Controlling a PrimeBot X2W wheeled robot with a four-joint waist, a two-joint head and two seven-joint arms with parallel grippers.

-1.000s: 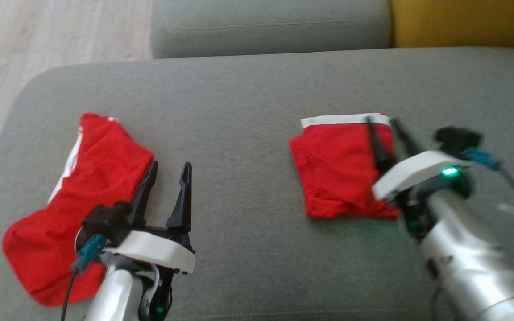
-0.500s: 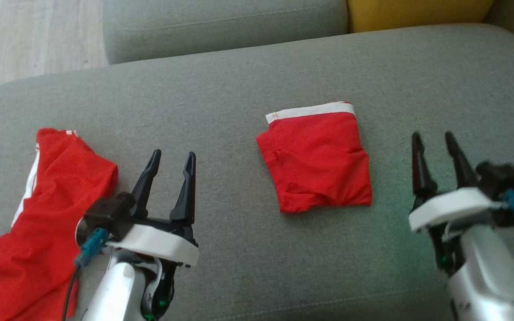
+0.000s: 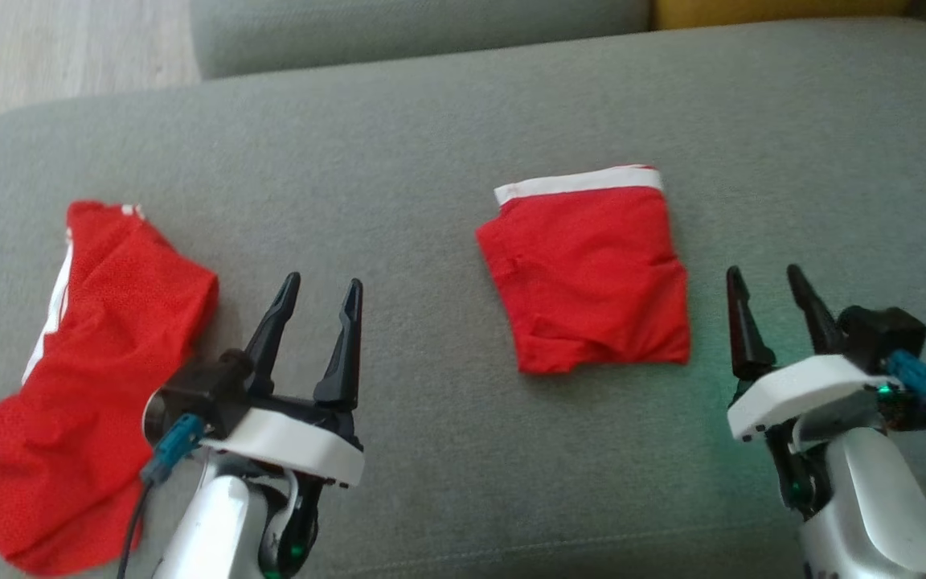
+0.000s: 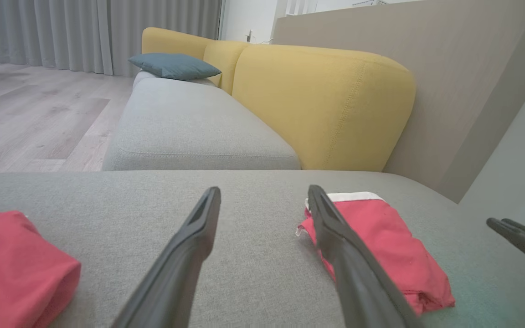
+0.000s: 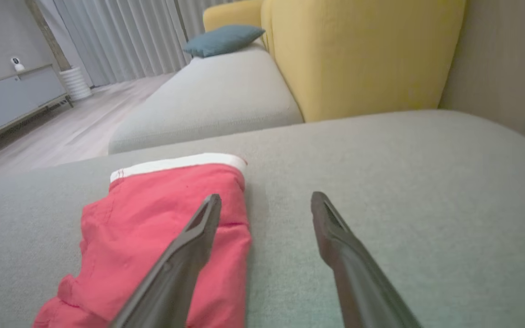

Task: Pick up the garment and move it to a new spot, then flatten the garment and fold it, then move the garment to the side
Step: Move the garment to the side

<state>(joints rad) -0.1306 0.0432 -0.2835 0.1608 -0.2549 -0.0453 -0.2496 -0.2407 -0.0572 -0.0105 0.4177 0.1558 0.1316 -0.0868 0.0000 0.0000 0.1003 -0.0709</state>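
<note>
Two spread, empty claws: left gripper (image 3: 324, 281) at lower left beside a crumpled red cloth (image 3: 85, 378), right gripper (image 3: 763, 272) at lower right near the folded garment (image 3: 587, 273), centre-right, bare cushion (image 3: 431, 145) bordering every edge.

Matt red cloth garment (image 3: 592, 273) with white band lies on coarse grey woven cushion (image 3: 431, 145)

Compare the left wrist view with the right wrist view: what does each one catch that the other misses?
Left wrist adds the crumpled red garment at lower left and the right claw poking in at the right edge. Right wrist adds a grey cabinet at far left. Both share the folded red garment with its white waistband, the grey seat, the yellow backrest and the blue pillow.
</note>
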